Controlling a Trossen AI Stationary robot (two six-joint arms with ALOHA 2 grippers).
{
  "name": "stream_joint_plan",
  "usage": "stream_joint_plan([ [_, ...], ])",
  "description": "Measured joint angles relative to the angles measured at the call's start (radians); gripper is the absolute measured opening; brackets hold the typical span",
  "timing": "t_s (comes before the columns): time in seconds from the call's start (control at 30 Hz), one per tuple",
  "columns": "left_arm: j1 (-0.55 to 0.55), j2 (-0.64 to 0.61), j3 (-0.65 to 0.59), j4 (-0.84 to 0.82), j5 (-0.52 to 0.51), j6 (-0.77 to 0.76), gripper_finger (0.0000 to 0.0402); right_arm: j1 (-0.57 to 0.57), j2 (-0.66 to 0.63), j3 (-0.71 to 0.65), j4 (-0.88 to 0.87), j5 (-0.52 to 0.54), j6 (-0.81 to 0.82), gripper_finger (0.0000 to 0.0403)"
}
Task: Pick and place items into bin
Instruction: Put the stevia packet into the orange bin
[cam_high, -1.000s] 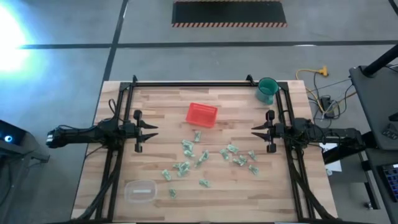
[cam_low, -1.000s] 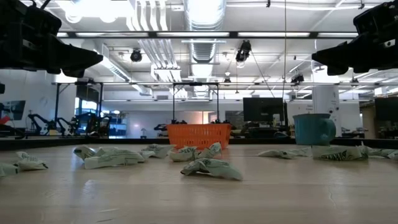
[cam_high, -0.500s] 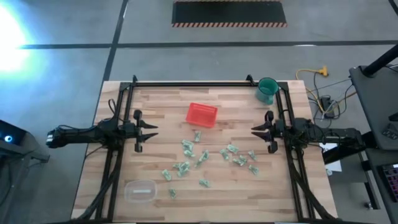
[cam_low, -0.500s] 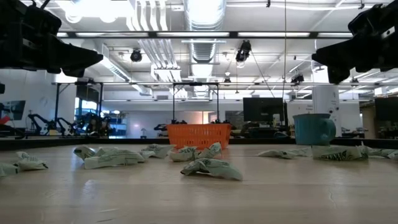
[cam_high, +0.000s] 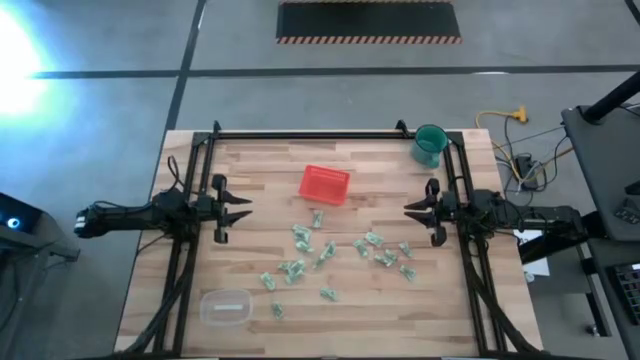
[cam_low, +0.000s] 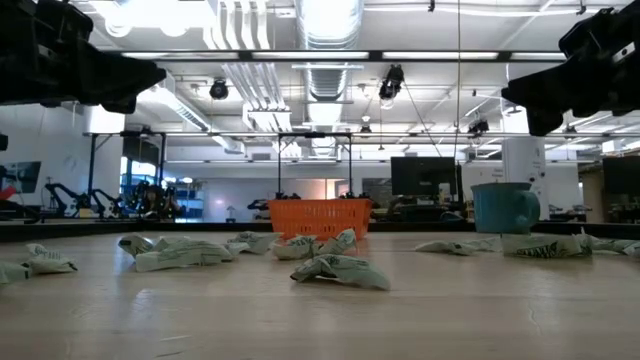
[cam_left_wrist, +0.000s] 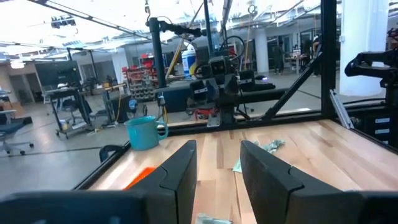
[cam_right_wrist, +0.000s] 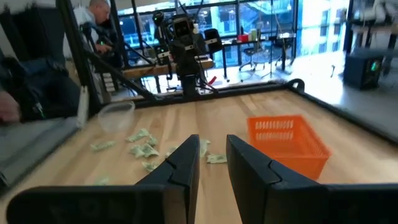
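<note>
Wrappers (cam_high: 325, 258): small pale-green and white crumpled pieces, scattered loose over the middle and near half of the table (cam_high: 260, 165), between the two arms. None is in the bin. In the low view the nearest piece (cam_low: 340, 270) lies flat, its long axis running across the picture; others trail off to both sides.

Bin (cam_high: 325, 184): a shallow red tray, slightly skewed to the table edges, just beyond the scatter and about midway between the grippers. It looks orange in the low view (cam_low: 319, 217) and the right wrist view (cam_right_wrist: 288, 144). Its inside cannot be made out from the level views.

Left gripper (cam_high: 240, 209): held above the table's left side, pointing inward, well apart from every wrapper. Its fingers (cam_left_wrist: 180, 171) stand parted with nothing between them.

Right gripper (cam_high: 412, 209): mirrors it on the right side, near the outermost pieces but touching none. Its fingers (cam_right_wrist: 186, 162) show a narrower gap, also empty.

Green cup (cam_high: 430, 145): at the far right corner. Clear container (cam_high: 226, 306): at the near left, faint against the wood. In the low view both arms are cut off by the upper picture edge.
</note>
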Motion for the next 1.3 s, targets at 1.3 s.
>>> stream_joint_plan([
  [1.3,-0.001,0.156,-0.001,0.042,-0.157,-0.122,0.0108,0.0,0.226,0.0,0.008,0.051,-0.197,0.0072],
])
